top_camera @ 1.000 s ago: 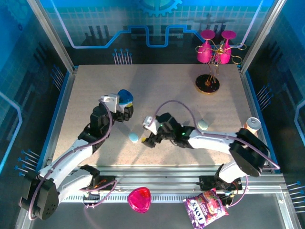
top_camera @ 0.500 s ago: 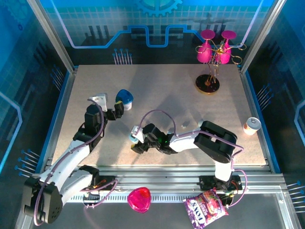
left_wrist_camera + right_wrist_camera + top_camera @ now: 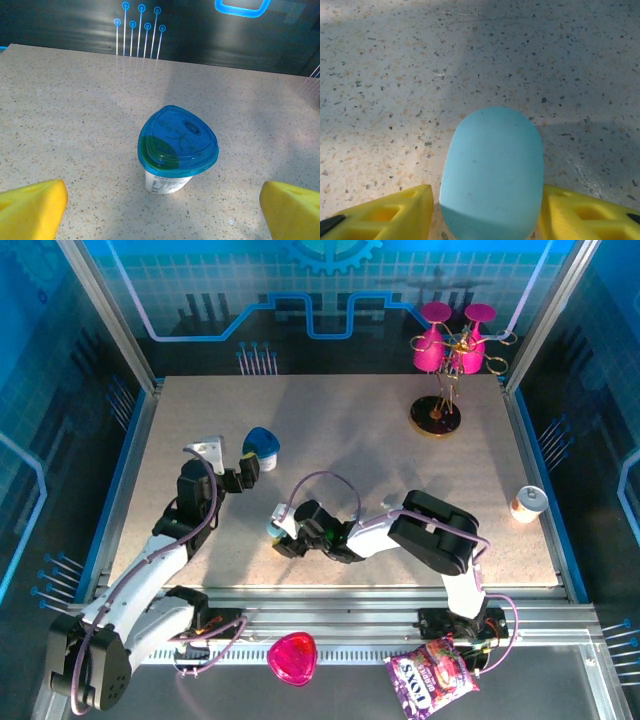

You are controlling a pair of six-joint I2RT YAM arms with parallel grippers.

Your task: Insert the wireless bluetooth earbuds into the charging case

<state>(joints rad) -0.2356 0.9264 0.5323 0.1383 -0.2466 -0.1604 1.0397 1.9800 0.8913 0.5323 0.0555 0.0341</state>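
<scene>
Step in hand: taking hold of the charging case (image 3: pixel 492 165), as I judge it; putting the earbuds in is not yet started.
Charging case: a pale-blue oval piece, lying flat on the speckled tabletop (image 3: pixel 395 75), in the near middle part, a little to the left of centre (image 3: pixel 273 527). Its lid seems closed.
Right tool (image 3: pixel 485 195): partly open, with one yellow finger at each side of the case. The right finger looks pressed to it and the left finger is just beside it. Whether the case is already clamped, I cannot tell.
Right arm pose: folded sharply and low, with the forearm reaching left across the near tabletop, so the tool (image 3: pixel 278 533) meets the case slanting down towards the surface.
Left tool (image 3: pixel 162 205): fully open and holding nothing.
Left arm pose: stretched forward from its base. The tool (image 3: pixel 250 468) points at a white cup with a blue lid (image 3: pixel 177 142) and stands near it, not touching.
Next move, my judgement: the right fingers should close squarely on the smooth case sides, because a rounded shell may slip out forward. After that the case needs to be steadied and opened, probably with help of the free left tool, before any earbud can go in.
</scene>
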